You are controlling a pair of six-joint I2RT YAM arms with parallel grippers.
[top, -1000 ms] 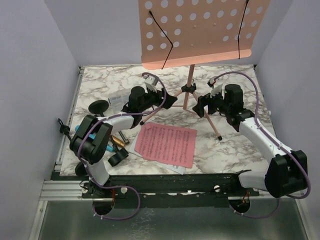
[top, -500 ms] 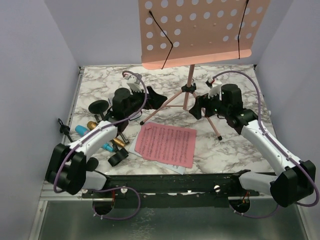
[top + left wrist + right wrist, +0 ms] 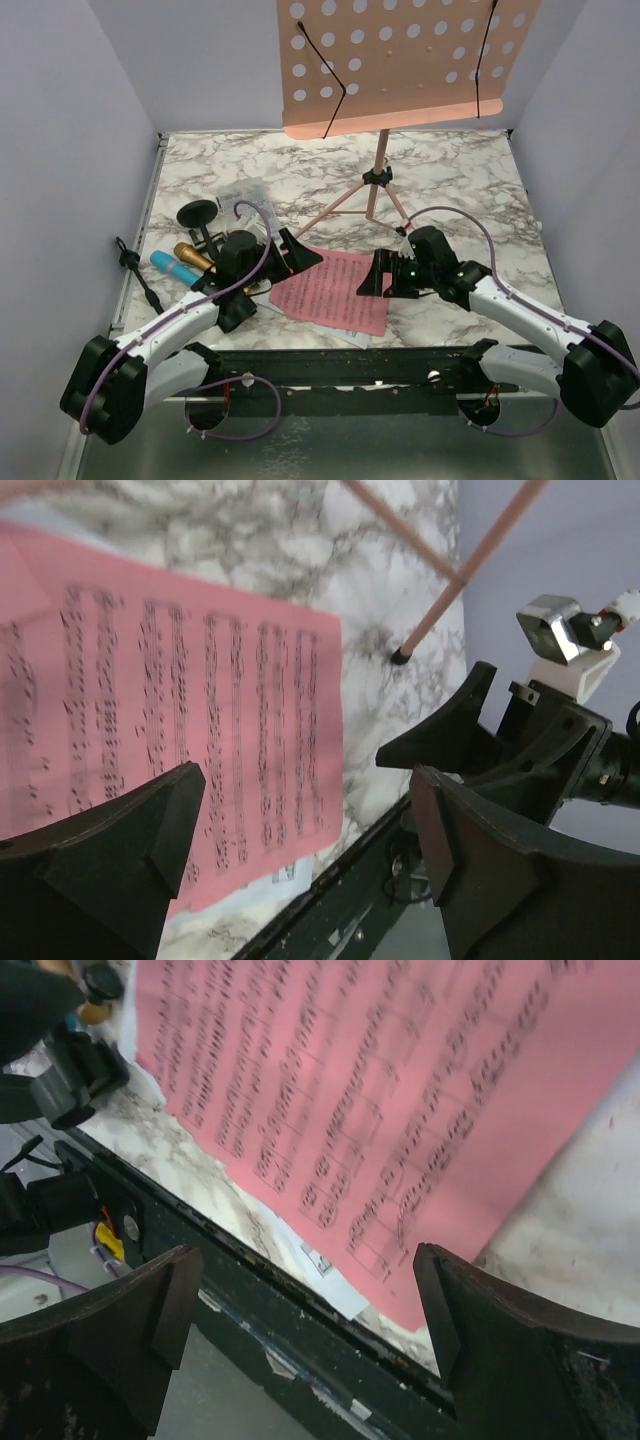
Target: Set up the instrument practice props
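The pink perforated music rack (image 3: 400,60) stands upright at the back on thin tripod legs (image 3: 340,208). A pink sheet-music page (image 3: 335,290) lies flat near the front edge, on a white page (image 3: 348,336). My left gripper (image 3: 300,255) is open and empty over the page's left edge. My right gripper (image 3: 372,280) is open and empty over its right edge. The left wrist view shows the pink page (image 3: 180,710) and my open left gripper (image 3: 310,820). The right wrist view shows the pink page (image 3: 380,1090) and my open right gripper (image 3: 305,1310). Gold (image 3: 190,255) and blue (image 3: 168,266) microphones lie left, near a black mic mount (image 3: 198,213).
A small clear plastic box (image 3: 240,195) sits behind the left arm. A second black round-based mount (image 3: 235,315) lies under the left forearm. The black front rail (image 3: 350,360) borders the table. A tripod leg foot (image 3: 400,657) rests close to the page.
Both arms have drawn back from the tripod toward the near edge and now hover over the pink page. The left arm's move uncovered the microphones.
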